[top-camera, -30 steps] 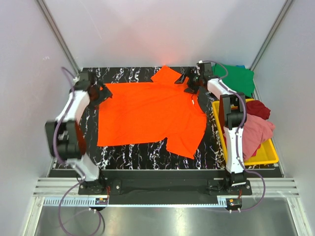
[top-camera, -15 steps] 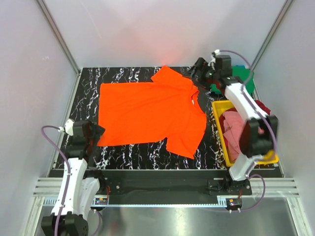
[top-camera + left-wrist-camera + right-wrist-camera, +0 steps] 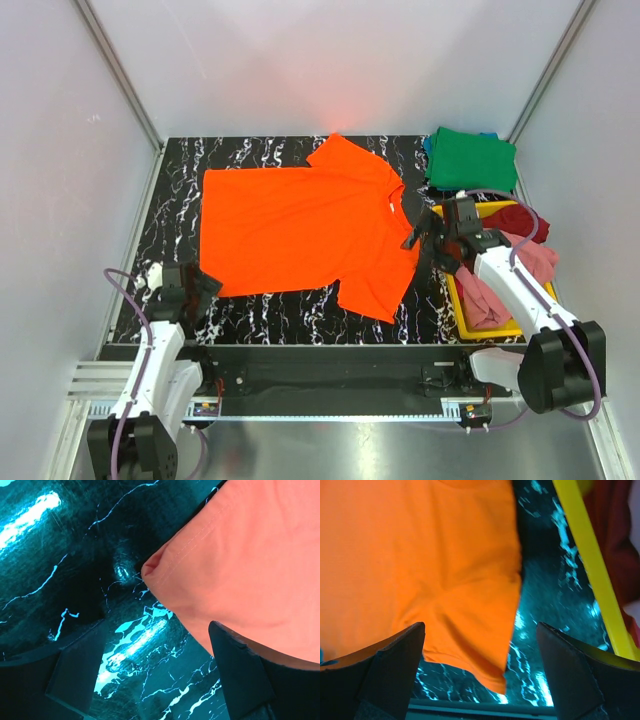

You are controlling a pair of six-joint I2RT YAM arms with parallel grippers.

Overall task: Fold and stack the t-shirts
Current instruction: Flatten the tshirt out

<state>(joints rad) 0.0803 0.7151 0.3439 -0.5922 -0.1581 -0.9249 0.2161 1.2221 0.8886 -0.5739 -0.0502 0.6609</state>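
left gripper (image 3: 190, 287): jaws wide, nothing held. It straddles the near-left hem corner (image 3: 150, 567) of the orange t-shirt (image 3: 300, 230).
orange t-shirt: spread flat on the table (image 3: 270, 318), collar to the right, both sleeves out.
corner risk: the hem tip looks slightly curled. Close too high and the pinch likely misses or slips off. Close too low and the fingers scrape the marble.
right gripper (image 3: 480, 627): fully open and empty, over the shirt's right edge with cloth under one finger and bare table under the other.
right-side risk: an off-centre close catches only the edge seam, which probably pulls out on the lift.
pair risk: uneven grips or heights would skew the fold and drag the shirt sideways.
yellow tray (image 3: 585, 555): just beside the right gripper, holding the pink shirt (image 3: 480, 300) and dark red shirt (image 3: 515, 220). A wide swing could clip the rim or snag loose cloth.
green shirt (image 3: 470, 158): folded at the far right on a blue one (image 3: 430, 142). A crooked fold would sit badly on that stack.
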